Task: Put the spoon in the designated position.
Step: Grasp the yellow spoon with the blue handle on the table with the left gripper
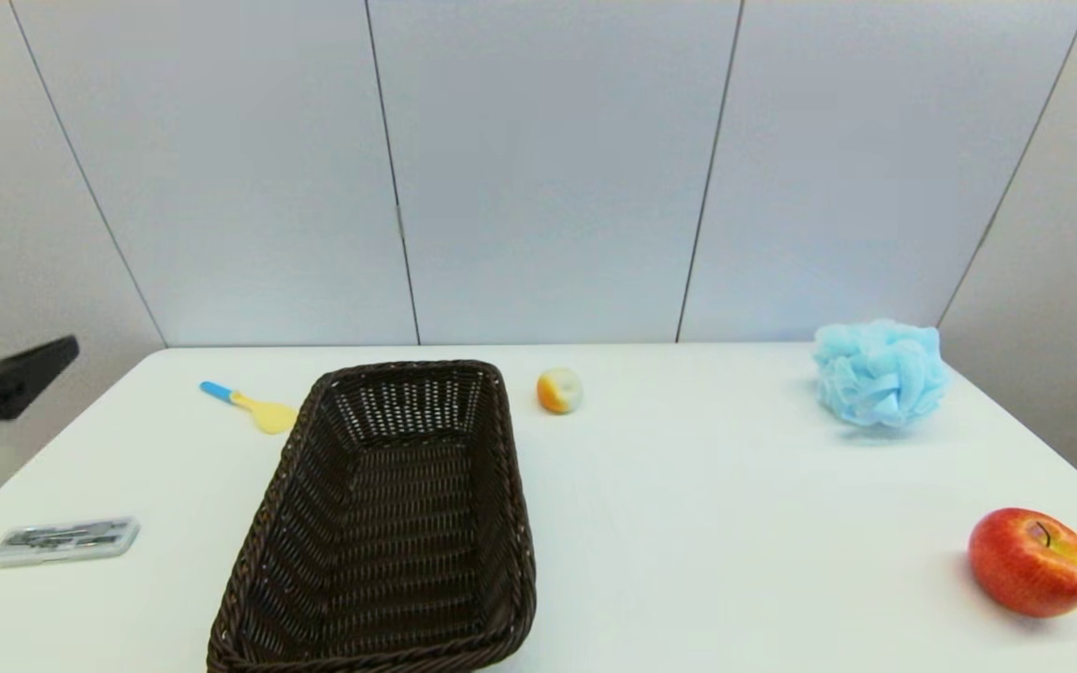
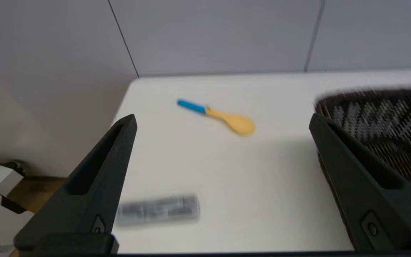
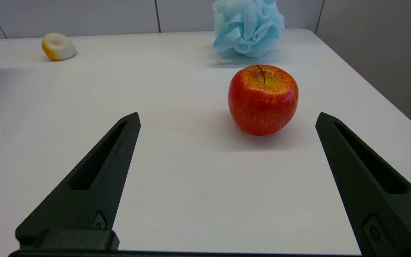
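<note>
The spoon (image 1: 249,405), with a pale yellow bowl and a blue handle end, lies flat on the white table just left of the dark wicker basket (image 1: 389,523), its bowl toward the basket's far left corner. In the left wrist view the spoon (image 2: 223,117) lies well ahead of my left gripper (image 2: 222,117), which is open and holds nothing. In the head view only a black part of that arm (image 1: 6,385) shows, off the table's left edge. My right gripper (image 3: 227,114) is open and empty, hovering over the near right of the table. Nothing marks the designated position on the tabletop.
A grey flat case (image 1: 66,540) lies near the front left, between the left gripper and the spoon. A small yellow-white fruit piece (image 1: 559,390) sits right of the basket. At the right are a blue bath puff (image 1: 880,372) and a red apple (image 1: 1032,561).
</note>
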Tool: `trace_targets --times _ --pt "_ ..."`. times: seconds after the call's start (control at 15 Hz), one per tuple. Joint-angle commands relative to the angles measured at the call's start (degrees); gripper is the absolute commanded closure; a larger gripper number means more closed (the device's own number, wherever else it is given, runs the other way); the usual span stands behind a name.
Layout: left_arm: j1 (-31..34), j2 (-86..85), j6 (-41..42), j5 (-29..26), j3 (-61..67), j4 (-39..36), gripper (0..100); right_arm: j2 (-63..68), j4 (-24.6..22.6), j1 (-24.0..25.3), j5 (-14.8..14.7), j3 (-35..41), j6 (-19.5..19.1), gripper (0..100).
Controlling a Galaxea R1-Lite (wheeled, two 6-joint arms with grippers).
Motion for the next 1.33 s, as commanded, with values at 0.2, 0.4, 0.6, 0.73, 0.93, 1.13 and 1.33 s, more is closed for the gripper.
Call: trace_targets --times 0.2,0.4,0.6,0.73,0.93,1.13,1.33 --pt "7.3 39.6 5.1 1.1 -33.8 0.8 0 0.1 0.0 0.0 0.0 0.0 0.0 0" --pt "11.0 46.7 12.1 -9.7 -37.3 0.6 0 0.1 0.0 0.0 0.0 0.0 0.0 0" --pt "17.3 51.8 25.4 -23.9 -37.3 1.9 0 0.1 0.0 0.0 0.0 0.0 0.0 0" --pt "22.0 54.4 37.9 -31.5 -38.5 7.3 0 0.1 0.0 0.0 0.0 0.0 0.0 0" --pt "24.8 56.8 48.8 -39.2 -41.7 19.5 0 0.1 0.0 0.0 0.0 0.0 0.0 0" --pt "25.8 59.3 60.4 -43.3 -47.1 30.9 0 0.1 0.0 0.0 0.0 0.0 0.0 0" --pt "25.6 62.4 71.1 -46.4 -52.7 40.7 0 0.1 0.0 0.0 0.0 0.0 0.0 0"
